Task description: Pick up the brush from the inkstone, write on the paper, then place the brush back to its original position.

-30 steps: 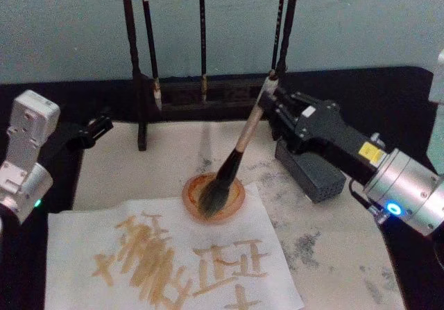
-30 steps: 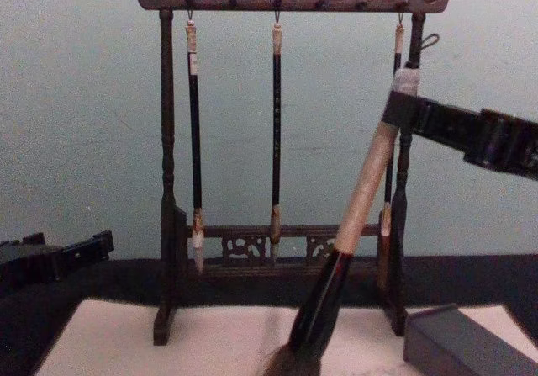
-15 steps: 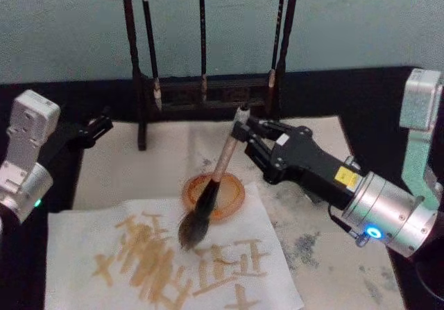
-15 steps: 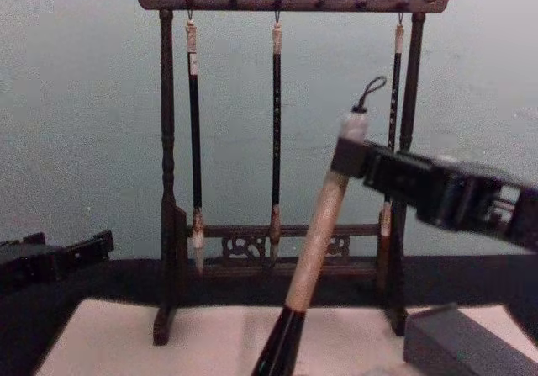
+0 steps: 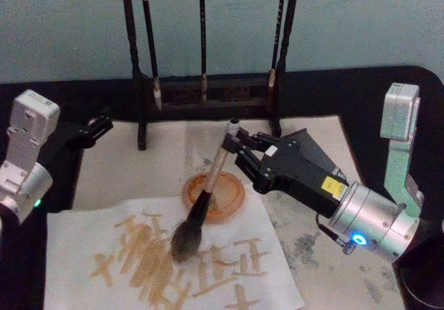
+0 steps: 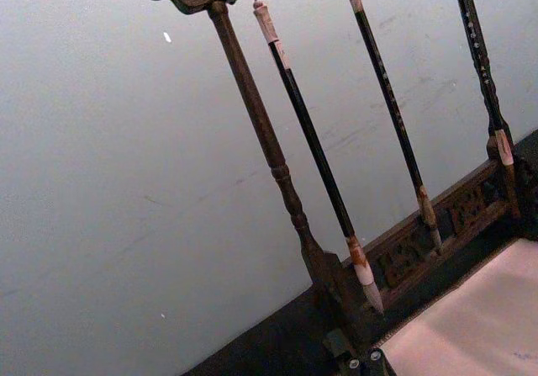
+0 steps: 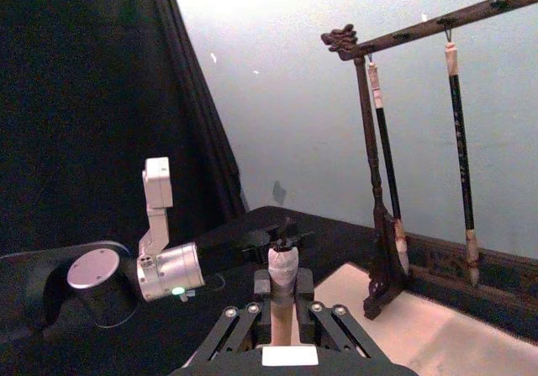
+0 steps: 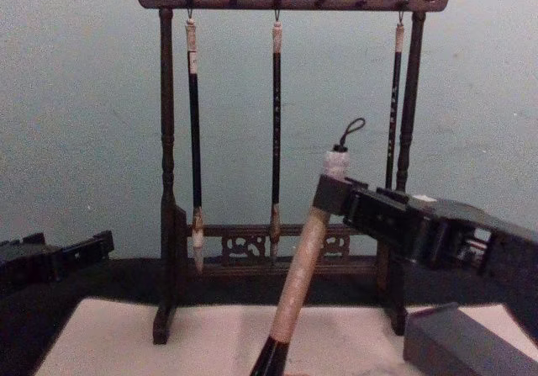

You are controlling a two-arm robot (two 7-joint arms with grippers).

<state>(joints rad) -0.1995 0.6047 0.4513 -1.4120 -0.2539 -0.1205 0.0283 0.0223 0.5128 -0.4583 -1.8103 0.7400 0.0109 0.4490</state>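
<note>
Where the black right gripper (image 5: pixel 234 138) clamps the upper end of its thick cream handle, the large calligraphy brush (image 5: pixel 208 188) leans steeply, its top toward the rack and its bushy dark bristles lower, nearer the robot and to the left. The handle passes above the left part of the round orange-brown inkstone (image 5: pixel 225 200), and the bristles are clear of that dish, down at a smaller white sheet (image 5: pixel 76 240) marked with tan strokes. Whether the tip presses on this sheet cannot be told.

The white sheet lies on the wide off-white paper (image 5: pixel 118 168), which carries faint grey smudges and covers much of the black surface (image 5: pixel 361 95). The inkstone sits at the white sheet's far edge.

From the chest view the brush (image 8: pixel 307 258) rises slantwise in front of the dark wooden rack (image 8: pixel 166 182). The right gripper (image 8: pixel 332 195) is closed on the brush just under the dark cord loop (image 8: pixel 353 130). Three thin black-shafted brushes (image 8: pixel 276 124) hang upright from the rack's top bar, and a dark grey block (image 8: pixel 454 342) lies low on the right.

The left gripper (image 5: pixel 97 126) hovers idle at the left, near the far left corner of the wide paper (its state cannot be made out), well apart from the brush.
</note>
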